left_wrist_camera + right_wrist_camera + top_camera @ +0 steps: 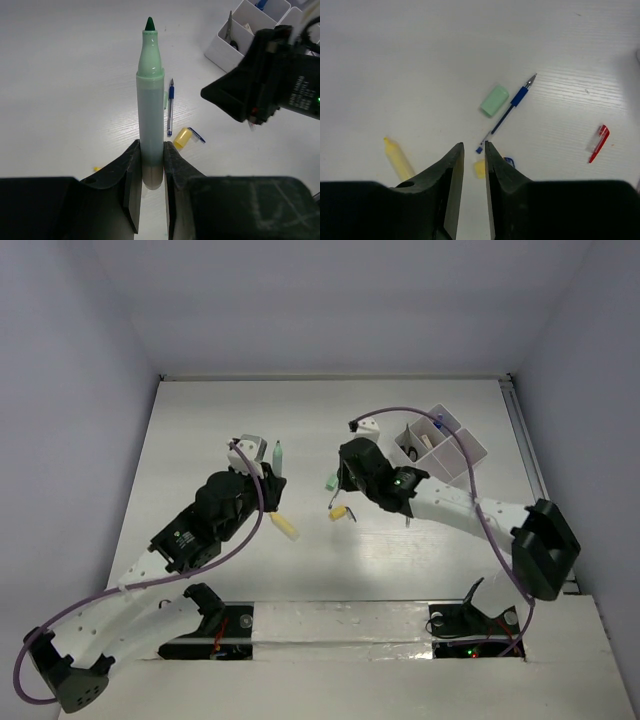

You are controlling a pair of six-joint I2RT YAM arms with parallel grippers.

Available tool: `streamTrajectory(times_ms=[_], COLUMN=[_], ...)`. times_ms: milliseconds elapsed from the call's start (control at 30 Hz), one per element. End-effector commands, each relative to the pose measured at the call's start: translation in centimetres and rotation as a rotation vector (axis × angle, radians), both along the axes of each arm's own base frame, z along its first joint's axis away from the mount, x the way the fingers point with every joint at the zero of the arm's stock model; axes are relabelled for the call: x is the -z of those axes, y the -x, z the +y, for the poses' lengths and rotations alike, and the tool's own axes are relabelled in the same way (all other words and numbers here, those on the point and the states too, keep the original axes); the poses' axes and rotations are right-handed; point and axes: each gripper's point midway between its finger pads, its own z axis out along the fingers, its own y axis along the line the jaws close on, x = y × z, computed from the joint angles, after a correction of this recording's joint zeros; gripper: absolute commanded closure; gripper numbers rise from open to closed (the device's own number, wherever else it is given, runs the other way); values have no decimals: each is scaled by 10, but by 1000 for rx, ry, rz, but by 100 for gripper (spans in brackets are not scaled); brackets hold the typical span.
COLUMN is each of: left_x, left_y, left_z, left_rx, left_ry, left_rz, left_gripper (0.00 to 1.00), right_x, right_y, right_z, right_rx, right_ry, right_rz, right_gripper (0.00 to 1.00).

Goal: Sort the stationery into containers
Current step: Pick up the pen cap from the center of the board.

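Left gripper (151,148): fingers closed tight on the lower barrel of the marker (150,100). The marker is held uncapped, dark green tip pointing to 12 o'clock in the left wrist view, lifted off the table (200,440).

Right gripper (474,147): jaws left a narrow gap apart, yellow cap and blue pen's back end seen between them on the table below, nothing gripped. It is hung above the loose items, at 9 o'clock of the tray (218,47) in the top view.

The tray is placed at the table's 1 o'clock corner. Scissors (229,29) are seen standing in one compartment; other contents cannot be made out.

On the table, in the right wrist view:
- green cap (494,100) is found at 12 o'clock of the fingertips
- blue pen (509,110) is laid just beside the cap at its 3 o'clock side, tip toward 1 o'clock
- highlighter (397,159) is laid at 9 o'clock, well apart
- red cap (598,144) is laid at 3 o'clock, well apart
- yellow cap (182,138) is laid just past the fingertips, near the pen's back end
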Motion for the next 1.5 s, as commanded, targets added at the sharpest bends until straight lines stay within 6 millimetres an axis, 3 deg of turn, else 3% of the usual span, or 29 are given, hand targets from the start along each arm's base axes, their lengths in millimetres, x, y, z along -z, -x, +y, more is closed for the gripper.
streamTrajectory(times_ms=[0, 167, 233, 300, 567, 700, 1200, 1467], left_x=[-22, -26, -27, -27, -26, -26, -25, -25], left_y=[-1, 2, 3, 2, 3, 4, 4, 4], left_z=[2, 3, 2, 3, -1, -2, -3, -3], left_rx=[-4, 4, 11, 10, 29, 35, 40, 42], left_ry=[31, 44, 50, 52, 55, 56, 56, 58], left_rz=[-51, -60, -63, -64, -57, -56, -52, -53], left_gripper=[100, 100, 100, 100, 100, 100, 100, 100], right_x=[-18, 14, 34, 37, 66, 86, 117, 121], right_y=[-24, -56, -57, -63, -75, -82, -81, -82], right_z=[19, 17, 23, 25, 31, 24, 23, 27], right_rx=[-8, 30, 15, 20, 43, 75, 92, 80], right_ry=[-7, 17, 41, 43, 85, 105, 150, 148], right_rz=[-23, 52, 96, 105, 168, 199, 254, 266], right_gripper=[72, 66, 59, 53, 49, 49, 49, 49])
